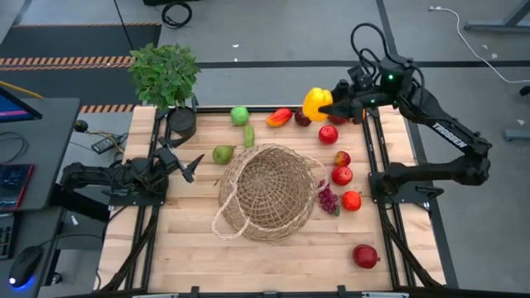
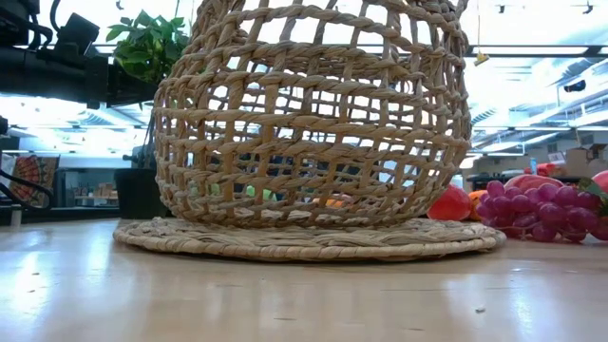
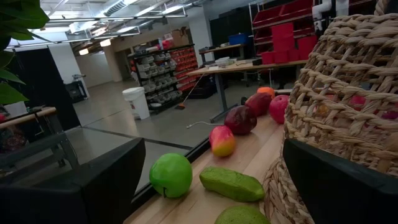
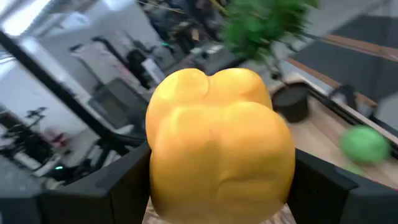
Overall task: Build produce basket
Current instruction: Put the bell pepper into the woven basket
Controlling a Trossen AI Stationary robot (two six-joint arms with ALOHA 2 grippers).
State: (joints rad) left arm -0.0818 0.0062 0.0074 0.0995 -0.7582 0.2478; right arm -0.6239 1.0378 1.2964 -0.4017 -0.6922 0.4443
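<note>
The only writing that can be read is the white word TROSSEN along the right arm (image 1: 451, 139), seen from above. The right gripper (image 1: 325, 106) is raised over the far right part of the table (image 1: 166, 248), its fingers clamped on either side of a yellow bell pepper (image 1: 315, 103); in the right wrist view the pepper (image 4: 219, 152) fills the space between the two dark fingers (image 4: 326, 186). The wicker basket (image 1: 269, 192) sits at the middle of the table with its loop handle reaching toward the near left. The rest of the produce lies around it on the boards: a green apple (image 1: 239, 115), a green pear (image 1: 222, 154) lying on its side with its narrow end pointing right toward the basket, a green cucumber-like piece (image 1: 248, 136) whose long axis runs near to far, a red-orange mango (image 1: 279, 117), several red fruits (image 1: 341, 175) to the right, a purple grape bunch (image 1: 329, 200) just beside the basket's right rim, and a pomegranate (image 1: 365, 256) alone at the near right. The left gripper (image 1: 189, 165) is held above the table at the left side, fingers spread apart around nothing, pointing toward the pear. A potted plant (image 1: 166, 74) stands at the far left corner.
</note>
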